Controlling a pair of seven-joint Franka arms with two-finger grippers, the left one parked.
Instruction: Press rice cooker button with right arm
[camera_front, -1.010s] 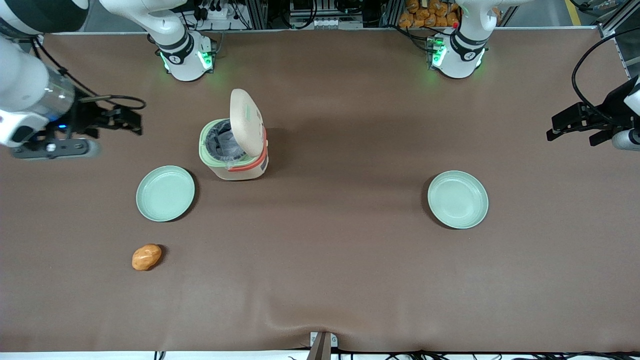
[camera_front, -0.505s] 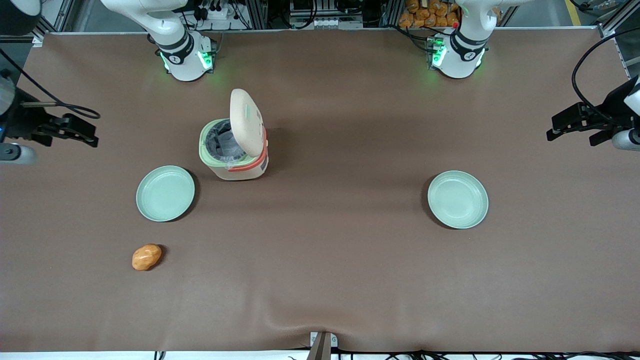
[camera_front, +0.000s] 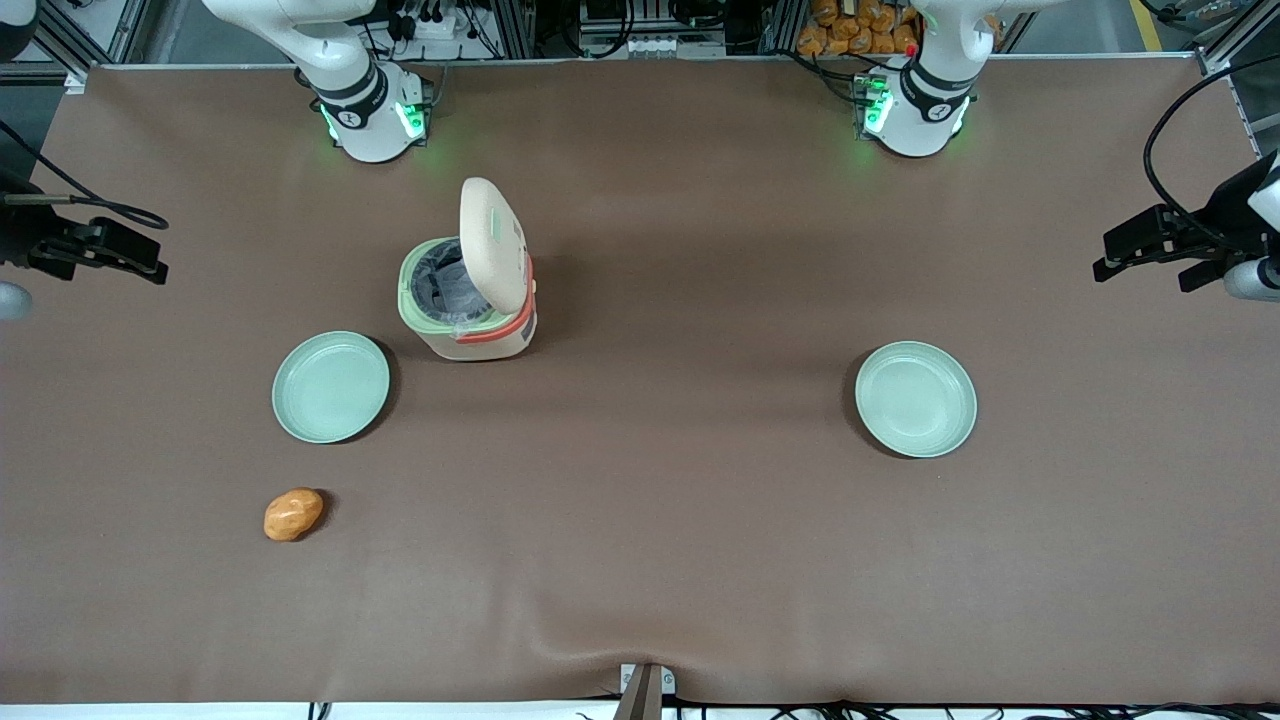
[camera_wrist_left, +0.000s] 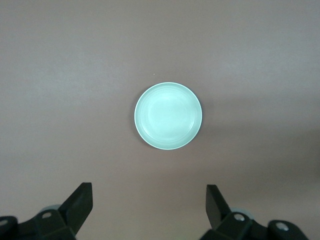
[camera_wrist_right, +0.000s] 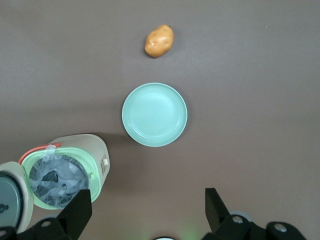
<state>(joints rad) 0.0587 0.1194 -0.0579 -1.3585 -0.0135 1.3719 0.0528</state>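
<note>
Gripper (camera_front: 140, 262) spread wide, holding nothing, high at the working arm's table edge, well apart from the cooker (camera_front: 467, 300). Lid up, liner exposed; button (camera_front: 494, 222) on the cooker's body. Risk: pressing there could tip or slide the cooker.

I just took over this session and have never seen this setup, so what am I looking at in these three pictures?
Two white robot arms are bolted to a brown table. The wide picture looks down from the front. The other two come from cameras on the arms' wrists.

The working right arm's gripper hangs high above its end of the table, open and empty.

On the table stand a cream rice cooker with its lid raised, showing the dark pot inside, a pale green plate beside it, and a potato nearer the front camera. A second plate lies toward the parked arm's end.
</note>
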